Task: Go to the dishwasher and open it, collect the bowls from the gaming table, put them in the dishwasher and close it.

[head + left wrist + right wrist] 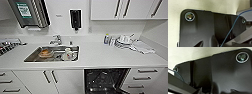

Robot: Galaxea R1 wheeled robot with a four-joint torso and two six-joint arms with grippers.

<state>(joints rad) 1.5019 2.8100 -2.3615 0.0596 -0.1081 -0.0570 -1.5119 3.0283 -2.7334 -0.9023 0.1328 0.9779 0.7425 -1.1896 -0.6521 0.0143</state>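
I'm looking at an office kitchenette: a white counter (pixel 100 53) with a steel sink (pixel 52 53) and tap (pixel 57 39), white cabinets (pixel 125 9), a wall dispenser (pixel 75 19), and the open dishwasher (pixel 105 81) below.

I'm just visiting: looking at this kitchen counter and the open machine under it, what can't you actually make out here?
- Dishwasher: open and dark inside in the head view; its lower part is cut off by the picture's edge, and the rack contents are blurred.
- Sink: the items inside are too blurred to name.
- Pile of dishes on the counter: too small to count.
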